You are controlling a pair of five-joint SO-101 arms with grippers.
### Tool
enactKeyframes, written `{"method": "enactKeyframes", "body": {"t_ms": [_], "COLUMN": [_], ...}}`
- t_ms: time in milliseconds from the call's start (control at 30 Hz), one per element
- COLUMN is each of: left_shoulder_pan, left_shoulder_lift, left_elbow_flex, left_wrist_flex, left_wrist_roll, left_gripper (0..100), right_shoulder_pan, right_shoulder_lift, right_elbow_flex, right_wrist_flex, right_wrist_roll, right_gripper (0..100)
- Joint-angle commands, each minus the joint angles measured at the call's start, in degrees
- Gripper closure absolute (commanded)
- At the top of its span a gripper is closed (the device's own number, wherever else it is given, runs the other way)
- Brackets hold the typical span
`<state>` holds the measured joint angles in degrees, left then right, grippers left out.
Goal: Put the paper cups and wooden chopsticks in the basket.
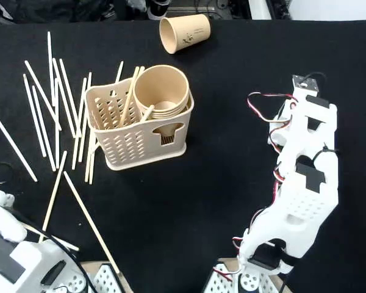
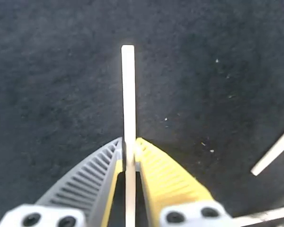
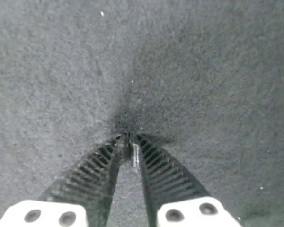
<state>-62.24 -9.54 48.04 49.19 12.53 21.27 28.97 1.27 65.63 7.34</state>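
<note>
A beige perforated basket [image 1: 134, 143] stands left of centre, holding a stack of paper cups [image 1: 161, 90] and a few wooden chopsticks [image 1: 129, 97] leaning inside. Another paper cup [image 1: 184, 32] lies on its side at the far edge. Several loose chopsticks [image 1: 55, 116] are scattered on the black cloth left of the basket. My left gripper [image 2: 128, 153] is shut on a chopstick [image 2: 128, 94] that pokes out past its tips, just above the cloth. My right gripper [image 3: 129, 146] is shut on nothing, its tips at the bare cloth.
The left arm's base [image 1: 12, 256] sits at the near left corner. The right arm [image 1: 305, 183] is folded at the right. A second chopstick end [image 2: 274, 153] lies near the left gripper. Two long chopsticks [image 1: 88, 220] lie in front of the basket.
</note>
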Motion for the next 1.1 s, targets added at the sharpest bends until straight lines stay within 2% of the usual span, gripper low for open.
{"method": "enactKeyframes", "body": {"t_ms": [0, 100, 200, 367, 467, 600, 700, 800, 900, 1067], "left_shoulder_pan": [-0.1, 2.6, 4.2, 11.4, 18.9, 30.6, 40.9, 50.8, 58.3, 63.3], "left_shoulder_lift": [-8.7, -17.1, -25.2, -37.9, -44.1, -48.7, -49.0, -46.6, -42.5, -36.3], "left_elbow_flex": [-1.4, -3.0, -6.6, -15.4, -19.9, -20.7, -20.6, -19.7, -19.2, -14.5], "left_wrist_flex": [4.2, 8.3, 10.9, 8.4, 0.4, -16.9, -26.8, -31.3, -33.3, -38.6], "left_wrist_roll": [0.0, 0.6, 7.0, 13.7, 14.0, 14.0, 13.9, 11.5, 3.9, -2.4], "left_gripper": [97, 97, 97, 97, 97, 97, 97, 97, 97, 97], "right_shoulder_pan": [-1.6, -1.6, -1.6, -1.6, -1.6, -1.6, -1.6, -0.8, -0.4, -0.4], "right_shoulder_lift": [-1.3, -1.3, -1.3, -1.3, -1.3, -1.3, -1.3, -1.3, -1.3, -1.3], "right_elbow_flex": [0.4, 0.4, 0.4, 0.4, 0.4, 0.4, 0.4, 0.4, 0.4, 0.4], "right_wrist_flex": [-0.2, -0.2, -0.2, -0.2, -0.2, -0.2, -0.2, -0.2, -0.2, -0.2], "right_wrist_roll": [0.3, 0.3, 0.3, 0.3, 0.3, 0.4, 0.4, 0.3, 0.3, 0.3], "right_gripper": [98.7, 98.7, 98.7, 98.7, 98.7, 98.7, 98.7, 98.7, 98.7, 98.7]}}
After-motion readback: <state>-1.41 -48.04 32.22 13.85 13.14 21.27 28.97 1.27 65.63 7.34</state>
